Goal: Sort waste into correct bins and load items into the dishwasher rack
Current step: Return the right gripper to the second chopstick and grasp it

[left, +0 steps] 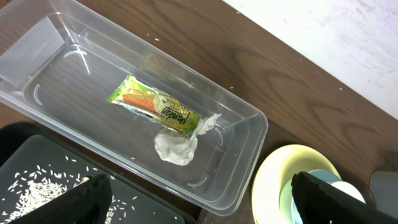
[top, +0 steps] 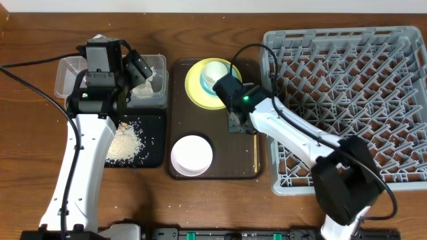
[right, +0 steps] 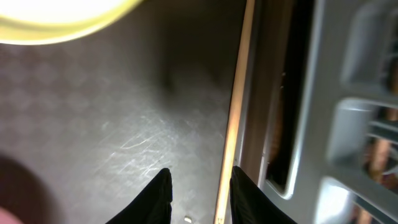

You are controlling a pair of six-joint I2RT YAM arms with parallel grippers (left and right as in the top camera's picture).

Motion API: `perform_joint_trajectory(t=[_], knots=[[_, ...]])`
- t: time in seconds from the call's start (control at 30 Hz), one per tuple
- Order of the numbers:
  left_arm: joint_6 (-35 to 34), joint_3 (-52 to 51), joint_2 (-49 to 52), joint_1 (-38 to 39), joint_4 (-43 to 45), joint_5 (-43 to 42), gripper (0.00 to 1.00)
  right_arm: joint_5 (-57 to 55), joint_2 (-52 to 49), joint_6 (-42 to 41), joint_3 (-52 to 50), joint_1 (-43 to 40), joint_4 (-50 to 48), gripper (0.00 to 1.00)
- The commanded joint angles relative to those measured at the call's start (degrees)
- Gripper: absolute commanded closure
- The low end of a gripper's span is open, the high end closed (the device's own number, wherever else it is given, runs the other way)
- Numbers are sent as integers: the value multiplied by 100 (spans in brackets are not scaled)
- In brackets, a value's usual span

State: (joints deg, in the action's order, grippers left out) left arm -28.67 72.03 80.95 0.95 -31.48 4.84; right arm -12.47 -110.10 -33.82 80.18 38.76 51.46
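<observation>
My left gripper hangs wide open above the clear tub. In the tub lie the yellow-green wrapper and the crumpled tissue. Rice crumbs are spread in the black tray. The yellow plate carries the light blue bowl and the white cup. My right gripper is low over the brown tray, jaws apart. A wooden chopstick runs between the fingers, close to the right fingertip. The grey dishwasher rack holds none of the items.
A bowl with a white inside sits at the front of the brown tray. The rack's wall stands just right of the chopstick. The left arm reaches over the black tray, and cables trail at the left.
</observation>
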Motion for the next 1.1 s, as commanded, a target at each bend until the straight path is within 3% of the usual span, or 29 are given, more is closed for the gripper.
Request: perform_joint_trajectory(t=[0.0, 0.27, 0.5, 0.9, 1.07], knots=[[15, 85, 31, -28, 4, 31, 5, -98, -258, -219, 26, -79, -37, 71], [15, 85, 31, -28, 4, 28, 5, -103, -721, -221, 28, -98, -46, 71], [15, 85, 31, -28, 4, 31, 5, -345, -723, -848, 26, -98, 184, 73], [15, 85, 31, -28, 4, 31, 5, -310, -723, -903, 26, -131, 278, 74], [15, 85, 31, -28, 4, 31, 5, 170, -723, -870, -44, -326, 223, 85]])
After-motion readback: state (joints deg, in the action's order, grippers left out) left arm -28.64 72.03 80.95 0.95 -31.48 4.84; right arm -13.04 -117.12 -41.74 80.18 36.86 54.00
